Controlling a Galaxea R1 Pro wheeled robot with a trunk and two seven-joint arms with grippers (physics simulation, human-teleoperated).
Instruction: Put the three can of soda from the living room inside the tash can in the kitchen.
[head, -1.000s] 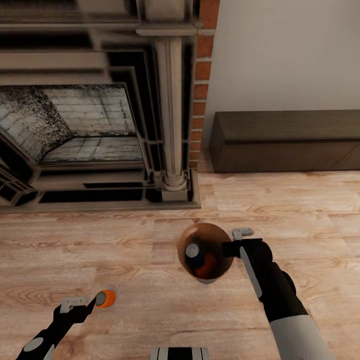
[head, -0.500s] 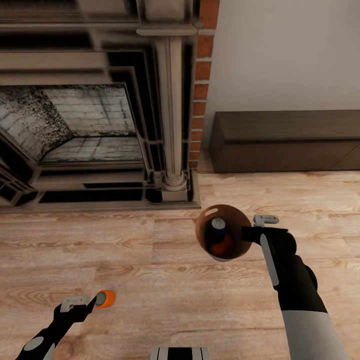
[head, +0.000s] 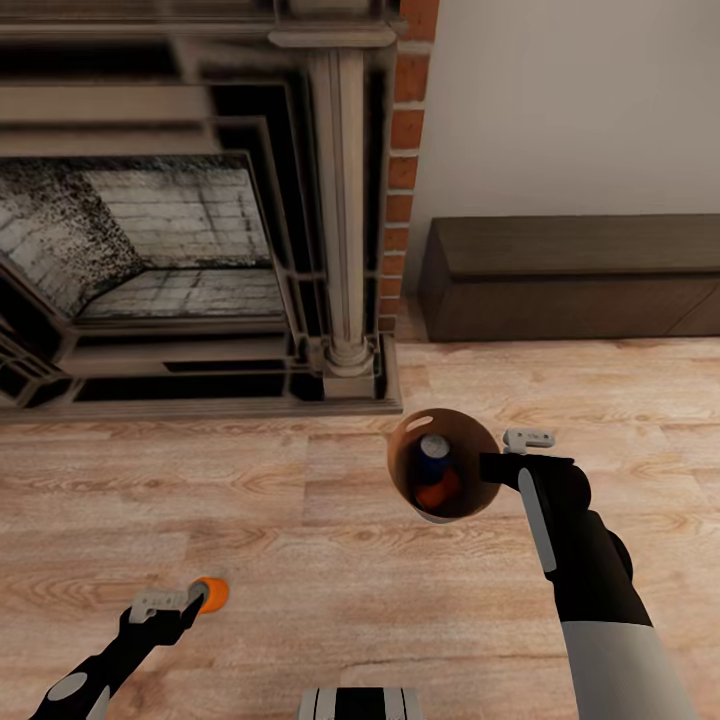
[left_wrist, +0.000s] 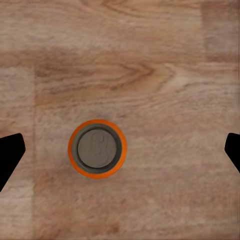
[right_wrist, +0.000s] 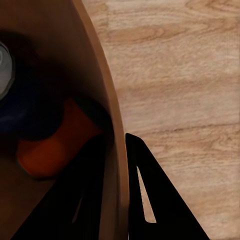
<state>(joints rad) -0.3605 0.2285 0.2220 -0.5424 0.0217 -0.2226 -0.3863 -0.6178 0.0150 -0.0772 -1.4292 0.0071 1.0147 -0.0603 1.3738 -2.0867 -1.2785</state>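
The third can of soda (head: 210, 594), an orange one, stands upright on the wood floor (head: 300, 540), well out from the fireplace (head: 190, 250) hearth and well apart from the bin. In the left wrist view its silvery top (left_wrist: 97, 148) faces straight up between the two dark fingertips, which stand wide on either side without touching it: the left gripper (head: 165, 603) is spread and hangs over the can, likely lined up for a top-down pick.

The other two cans already lie inside the tash can (head: 405, 470): a dark blue can (head: 434, 455) and an orange can (head: 436, 493) beneath it, both leaning against the glossy brown wall. The bin hangs above the floor, nearer the fireplace's column than the loose can is. The right gripper (head: 500, 468) is clamped on its rim; the right wrist view shows one finger inside the wall and one outside, pinching it. Carrying the bin this way seems meant to bring it to the last can rather than ferrying cans singly.

Beyond it, a low dark cabinet (head: 570, 275) sits against the wall beside the fireplace's brick edge.
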